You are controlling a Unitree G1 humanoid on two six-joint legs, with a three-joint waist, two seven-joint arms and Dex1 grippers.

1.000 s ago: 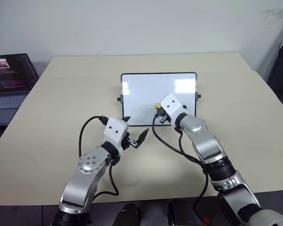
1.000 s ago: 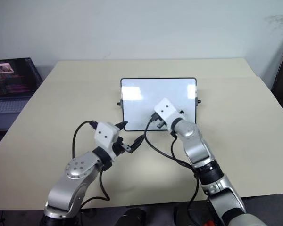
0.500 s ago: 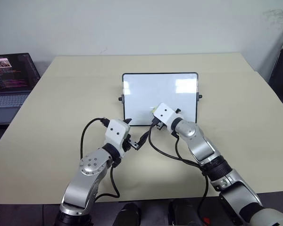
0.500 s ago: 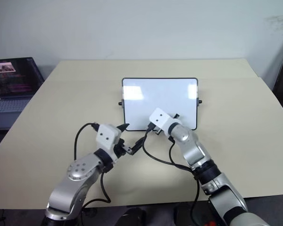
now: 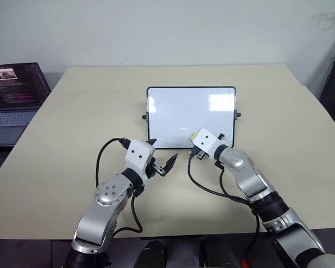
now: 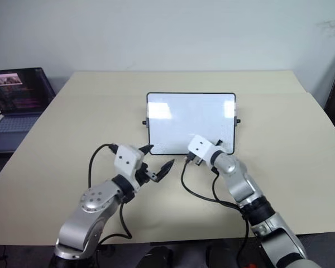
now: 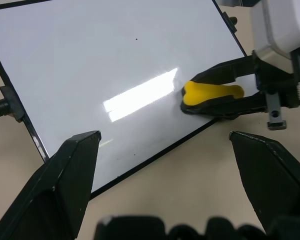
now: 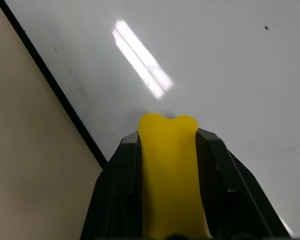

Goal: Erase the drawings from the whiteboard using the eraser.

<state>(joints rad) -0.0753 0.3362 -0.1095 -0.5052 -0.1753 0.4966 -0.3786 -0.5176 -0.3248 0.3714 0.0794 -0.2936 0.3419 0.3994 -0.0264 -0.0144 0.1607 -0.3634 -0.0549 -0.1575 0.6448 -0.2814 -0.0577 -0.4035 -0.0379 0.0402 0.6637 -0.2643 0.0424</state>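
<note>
1. Your right gripper is squeezing the eraser between its two black fingers; the yellow block is bulging out past the fingertips and pressing on the whiteboard close to its near edge, toward the right-hand part of that edge.
2. Your left gripper is hovering over the table just in front of the board's near left corner, its jaws standing wide apart and holding nothing. It is sitting well apart from the eraser.
3. The whiteboard is propped up at a tilt in the middle of the table, with a small black knob sticking out at each side.
4. You are not getting a clear look at the drawings: the white surface is showing glare streaks, a couple of tiny dark specks and only faint marks that I cannot read as figures.
5. The white housing of your right wrist is covering the eraser's underside in the head views, so only a yellow tip is peeking out there.
6. The table is a pale beige top in front of a plain light wall. A laptop with a lit screen is sitting off its far left side, cut off by the frame.
</note>
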